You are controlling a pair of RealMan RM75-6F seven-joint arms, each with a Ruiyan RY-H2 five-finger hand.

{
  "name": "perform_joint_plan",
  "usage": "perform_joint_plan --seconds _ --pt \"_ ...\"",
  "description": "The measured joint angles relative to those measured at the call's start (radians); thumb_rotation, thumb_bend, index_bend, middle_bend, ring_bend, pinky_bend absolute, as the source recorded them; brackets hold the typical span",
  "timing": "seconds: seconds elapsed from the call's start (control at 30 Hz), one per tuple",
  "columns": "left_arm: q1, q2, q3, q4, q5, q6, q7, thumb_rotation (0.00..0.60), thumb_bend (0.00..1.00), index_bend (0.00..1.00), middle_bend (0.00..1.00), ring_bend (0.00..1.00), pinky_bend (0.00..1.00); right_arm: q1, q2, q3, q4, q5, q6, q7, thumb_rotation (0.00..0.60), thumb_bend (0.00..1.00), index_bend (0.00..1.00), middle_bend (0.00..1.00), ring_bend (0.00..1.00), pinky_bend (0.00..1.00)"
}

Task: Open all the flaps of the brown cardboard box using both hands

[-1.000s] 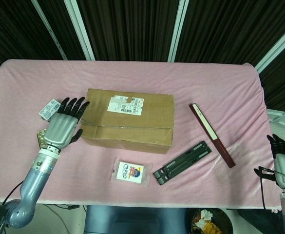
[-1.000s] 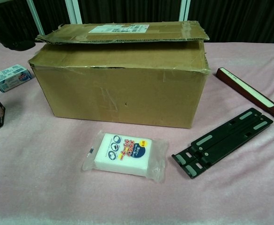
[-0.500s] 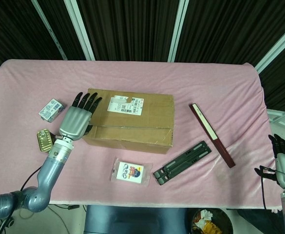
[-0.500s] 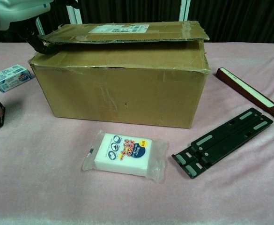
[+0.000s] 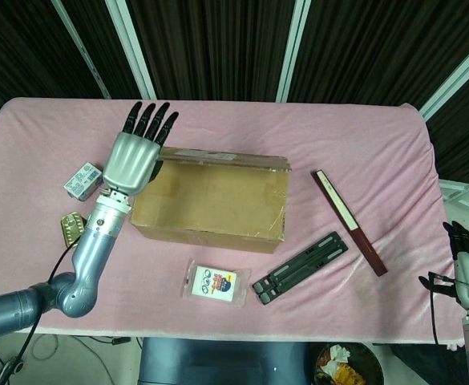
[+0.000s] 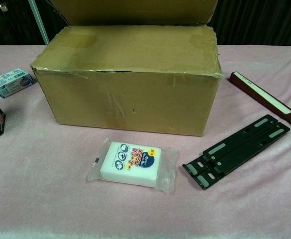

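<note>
Inspection finding: the brown cardboard box (image 5: 210,200) sits on the pink cloth-covered table (image 5: 362,144), just right of the left hand (image 5: 134,156) and partly beneath it.

Left hand: raised above the box's left end, fingers straight and slightly fanned, pointing away from the robot. It grips nothing. Its palm side appears to be against the upright far flap (image 6: 135,11), though the head view does not settle whether there is contact.

Right hand (image 5: 468,269): low at the table's right edge, well apart from the box. Its fingers look loosely extended with nothing in them, but the view there is partial.

Progress, as judged:
- Far long flap: lifted to roughly upright in the chest view. Counted as opened or nearly so.
- Near long flap (image 6: 130,50): lying flat across the top of the box. Not yet opened.
- End flaps: none visible; presumably beneath the near flap and yet to be dealt with.

Task assessed as early stage; the right hand has no part in it as things stand.

Other items: a small white and blue carton (image 5: 82,180) and a gold tin (image 5: 71,228) left of the left forearm; a wrapped white sponge packet (image 6: 133,164), a black folding stand (image 6: 237,150) and a long dark red flat case (image 6: 267,102) nearer the robot or to the right.
</note>
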Motion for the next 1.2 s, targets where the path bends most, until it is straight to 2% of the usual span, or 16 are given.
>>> perform_joint_plan --seconds 0.23,0.5,0.63,0.77,0.9,1.0,1.2 --pt "-0.090 0.005 -0.045 0.130 -0.052 -0.053 0.026 0.600 0.34 0.00 0.00 0.00 0.00 0.001 0.003 0.004 -0.006 0.015 -0.007 0.006 0.600 0.20 0.00 0.00 0.00 0.24" --pt "-0.213 -0.058 -0.051 0.364 -0.113 -0.134 0.076 0.600 0.34 0.00 0.00 0.00 0.00 0.000 0.008 0.011 -0.014 0.035 -0.011 0.012 0.600 0.20 0.00 0.00 0.00 0.24" --pt "-0.272 -0.118 -0.049 0.507 -0.147 -0.164 0.092 0.600 0.27 0.00 0.00 0.00 0.00 0.000 0.010 0.009 -0.017 0.032 -0.011 0.008 0.600 0.20 0.00 0.00 0.00 0.24" --pt "-0.301 -0.166 -0.046 0.583 -0.179 -0.179 0.075 0.600 0.22 0.00 0.00 0.00 0.00 0.000 0.010 0.003 -0.017 0.025 -0.012 0.001 0.600 0.20 0.00 0.00 0.00 0.24" --pt "-0.278 -0.149 -0.037 0.543 -0.167 -0.161 0.027 0.600 0.20 0.00 0.00 0.00 0.00 0.001 0.010 0.004 -0.013 0.031 -0.014 -0.001 0.600 0.20 0.00 0.00 0.00 0.24" --pt "-0.236 -0.112 -0.028 0.455 -0.152 -0.132 -0.014 0.600 0.18 0.00 0.00 0.00 0.00 0.002 0.011 0.006 -0.012 0.036 -0.013 -0.004 0.600 0.20 0.00 0.00 0.00 0.24" --pt "-0.091 0.017 0.017 0.167 -0.111 -0.039 -0.087 0.600 0.15 0.00 0.00 0.00 0.00 0.003 0.016 0.010 -0.017 0.038 -0.005 -0.022 0.600 0.20 0.00 0.00 0.00 0.24"
